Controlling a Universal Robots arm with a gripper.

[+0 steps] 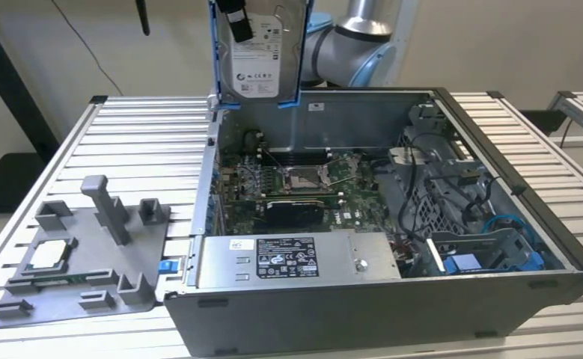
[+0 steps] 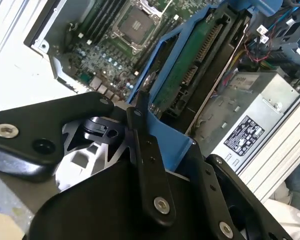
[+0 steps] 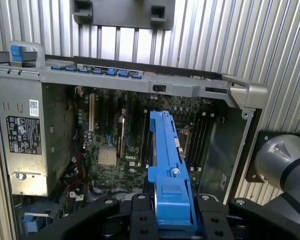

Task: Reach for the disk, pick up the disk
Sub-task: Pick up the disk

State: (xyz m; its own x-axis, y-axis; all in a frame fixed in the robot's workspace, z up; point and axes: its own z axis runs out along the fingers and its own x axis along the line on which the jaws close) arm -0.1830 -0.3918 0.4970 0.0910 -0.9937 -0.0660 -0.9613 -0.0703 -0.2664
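Note:
The disk (image 1: pixel 261 56) hangs upright in the air above the back wall of the open computer case (image 1: pixel 371 314), its white label facing the exterior view. A bright blue bracket frames its sides. My gripper (image 1: pixel 239 21) is shut on the disk from above. In the second wrist view the disk's green circuit board (image 2: pixel 192 62) and blue bracket run away from my black fingers (image 2: pixel 146 150). The first wrist view looks along the blue bracket's edge (image 3: pixel 167 155), with the case's inside far below it.
The case holds a motherboard (image 1: pixel 291 179), a power supply (image 1: pixel 291 258) and a blue caddy (image 1: pixel 466 262). On the exterior view's left, a grey fixture (image 1: pixel 81 254) carries a small square chip (image 1: pixel 49 256). All stand on a slatted metal table (image 1: pixel 141 142).

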